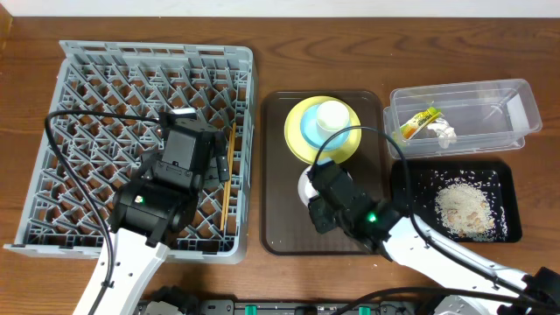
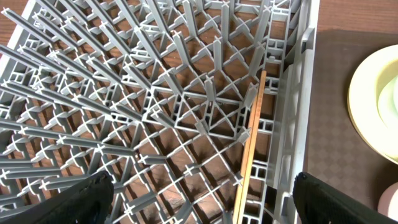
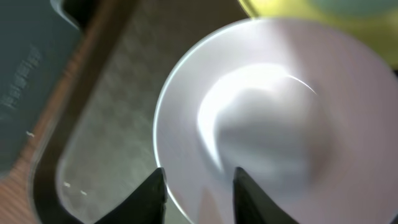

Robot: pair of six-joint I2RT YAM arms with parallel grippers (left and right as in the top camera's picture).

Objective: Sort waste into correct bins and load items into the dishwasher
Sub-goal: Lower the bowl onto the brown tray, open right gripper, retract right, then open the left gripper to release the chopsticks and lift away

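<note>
The grey dishwasher rack [image 1: 157, 48] fills the left of the table, and the wooden chopsticks [image 1: 227, 171] [image 2: 252, 143] lie along its right wall. My left gripper [image 1: 194, 131] [image 2: 205, 199] hovers open over the lattice, holding nothing. On the brown tray, the yellow-green plate [image 1: 297, 122] carries the light blue bowl [image 1: 315, 138] and the white cup [image 1: 333, 114]. My right gripper [image 1: 317, 199] [image 3: 199, 177] is open astride the near rim of the white bowl [image 1: 306, 185] [image 3: 261, 118], one finger inside and one outside. The wrapper [image 1: 417, 124] and tissue [image 1: 444, 131] lie in the clear tub [image 1: 490, 105].
Beige food scraps [image 1: 464, 210] lie in the black tray [image 1: 411, 188] at the right, below the clear tub. The brown serving tray [image 1: 280, 219] [image 3: 106, 124] sits between the rack and the bins. The plate's edge [image 2: 367, 93] shows right of the rack wall.
</note>
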